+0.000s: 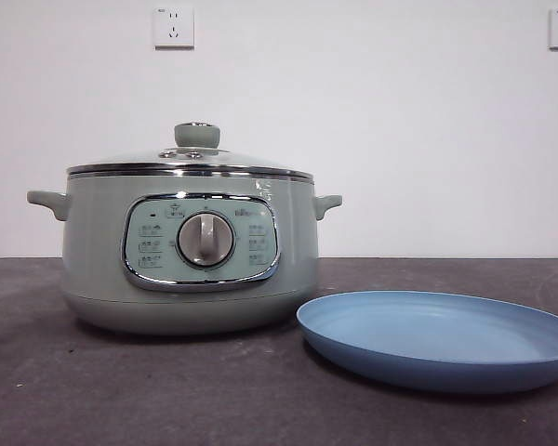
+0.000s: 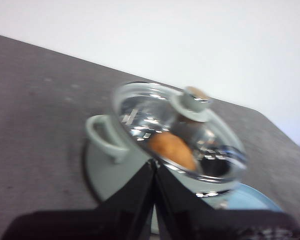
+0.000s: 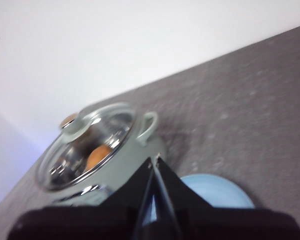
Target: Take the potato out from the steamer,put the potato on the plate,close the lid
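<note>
The sage-green steamer [image 1: 191,251] stands on the dark table at the left, with its glass lid [image 1: 193,158] on it. Through the lid the orange-brown potato [image 2: 172,149] shows inside the pot; it also shows in the right wrist view [image 3: 98,156]. The light-blue plate [image 1: 442,339] lies to the right of the steamer and is bare. My left gripper [image 2: 154,165] is shut and empty, held above and apart from the steamer [image 2: 110,165]. My right gripper [image 3: 154,161] is shut and empty, above the plate [image 3: 215,192] and the steamer [image 3: 122,160]. Neither arm shows in the front view.
A white wall with two sockets [image 1: 173,28] stands behind the table. The dark grey table top [image 1: 93,390] runs in front of and around the steamer and plate.
</note>
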Controlling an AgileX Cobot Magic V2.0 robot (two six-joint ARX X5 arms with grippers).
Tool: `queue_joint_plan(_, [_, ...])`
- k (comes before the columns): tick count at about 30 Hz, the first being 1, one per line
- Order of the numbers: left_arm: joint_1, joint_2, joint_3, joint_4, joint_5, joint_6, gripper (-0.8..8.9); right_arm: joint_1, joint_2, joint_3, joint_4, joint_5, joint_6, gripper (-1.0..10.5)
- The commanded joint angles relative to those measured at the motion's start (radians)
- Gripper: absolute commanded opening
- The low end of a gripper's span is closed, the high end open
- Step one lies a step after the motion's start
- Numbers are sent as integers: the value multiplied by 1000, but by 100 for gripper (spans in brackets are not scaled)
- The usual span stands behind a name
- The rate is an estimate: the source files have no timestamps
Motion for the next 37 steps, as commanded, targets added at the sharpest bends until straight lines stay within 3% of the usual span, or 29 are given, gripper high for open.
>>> queue_joint_plan(1, [2,61,72,-39,54,60,-8,3,93,102,-71,-64,-103,-12])
queue_joint_plan(8, [2,227,270,-241,196,248,-8,3,329,349,-353,-237,-374,-12])
queue_joint_plan(15, [0,336,418,-459,211,427,-8,49,489,509,-595,-259,-576,-12])
queue_joint_plan(24, [0,357,465,-509,207,459,35,102,536,532,-630,-258,-592,13])
queue_joint_plan(26, [0,358,465,-508,207,455,250,102,536,532,-630,-258,-591,117])
queue_joint_plan(28, [0,358,465,-508,207,453,518,101,536,532,-630,-256,-589,309])
queue_joint_plan(29, [0,358,465,-507,207,453,593,101,536,532,-630,-255,-581,420])
queue_joint_plan(32, [0,358,465,-504,207,452,600,102,536,532,-629,-255,-560,595])
queue_joint_plan(37, [0,359,465,-492,207,452,599,102,536,532,-630,-255,-557,599])
